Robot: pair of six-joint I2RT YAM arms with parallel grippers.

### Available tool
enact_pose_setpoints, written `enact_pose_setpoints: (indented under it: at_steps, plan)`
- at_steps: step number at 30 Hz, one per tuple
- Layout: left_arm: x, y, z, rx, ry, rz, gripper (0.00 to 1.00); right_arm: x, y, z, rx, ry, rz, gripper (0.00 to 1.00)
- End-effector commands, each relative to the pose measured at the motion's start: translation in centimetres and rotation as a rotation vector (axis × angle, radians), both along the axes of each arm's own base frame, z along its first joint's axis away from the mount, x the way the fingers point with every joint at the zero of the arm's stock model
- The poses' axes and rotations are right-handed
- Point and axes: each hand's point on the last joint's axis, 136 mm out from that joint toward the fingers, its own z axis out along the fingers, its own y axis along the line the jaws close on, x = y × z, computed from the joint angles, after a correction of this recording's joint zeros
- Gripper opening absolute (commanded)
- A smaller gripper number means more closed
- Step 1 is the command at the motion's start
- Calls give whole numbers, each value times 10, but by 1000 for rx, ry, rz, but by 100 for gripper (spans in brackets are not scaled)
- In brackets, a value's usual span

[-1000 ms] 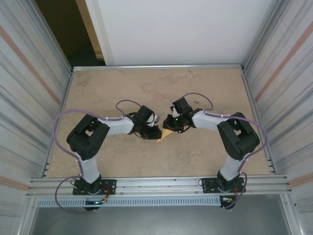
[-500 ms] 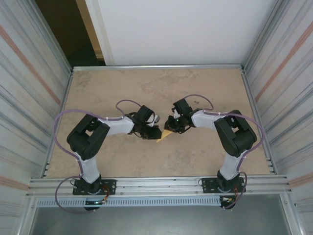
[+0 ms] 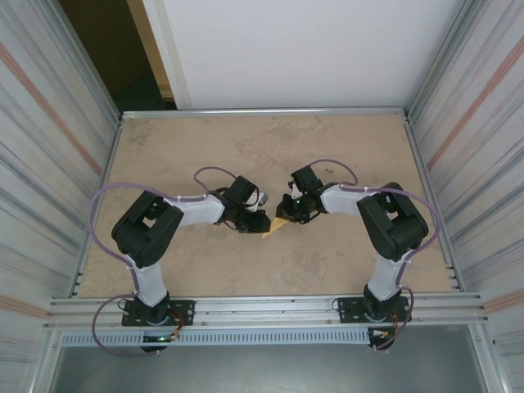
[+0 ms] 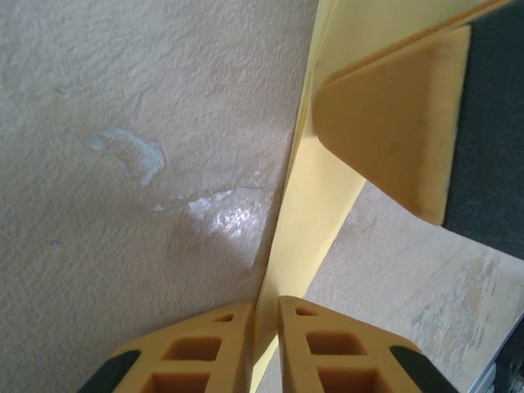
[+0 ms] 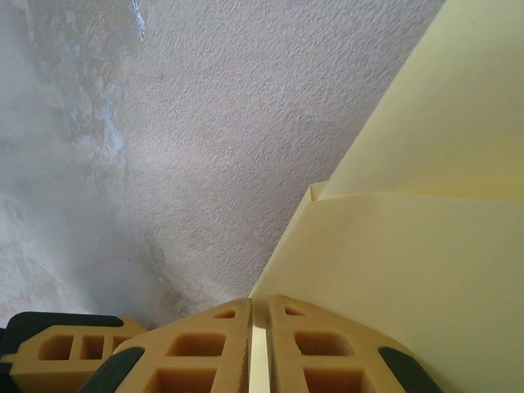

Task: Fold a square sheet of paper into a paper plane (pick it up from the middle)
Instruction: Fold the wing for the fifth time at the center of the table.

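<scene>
The square sheet of paper is folded into a pale-yellow pointed paper plane [image 3: 274,228] that lies at mid-table between my two grippers. My left gripper [image 3: 259,220] is shut on its left side. In the left wrist view a narrow folded strip of the plane [image 4: 315,205] runs out from between the left gripper [image 4: 266,315] fingers. My right gripper [image 3: 286,214] is shut on the plane's far right end. In the right wrist view the right gripper [image 5: 260,315] pinches an edge of the layered paper [image 5: 409,262]. One right finger [image 4: 393,123] shows in the left wrist view, pressed on the paper.
The beige table top [image 3: 270,147] is ringed by a metal frame, with corrugated walls left and right. A rail [image 3: 262,309] crosses the near edge by the arm bases. Pale scuffs [image 4: 131,151] mark the table surface.
The right arm's elbow has shifted slightly left and its wrist slightly right. The left arm and the paper have stayed in place.
</scene>
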Motion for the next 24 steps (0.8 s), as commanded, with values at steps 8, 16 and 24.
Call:
enact_pose_setpoints:
  at_steps: [8,16,24]
  plan:
    - [18,-8,55,-77,-152,30,22,-28,-27,-40,-83,79,11,11]
    - [14,-33,44,-137,-79,-46,9,-26,-25,-40,-63,79,12,9]
    - [10,-36,19,-101,-14,-66,2,-27,-27,-43,-57,92,10,7]
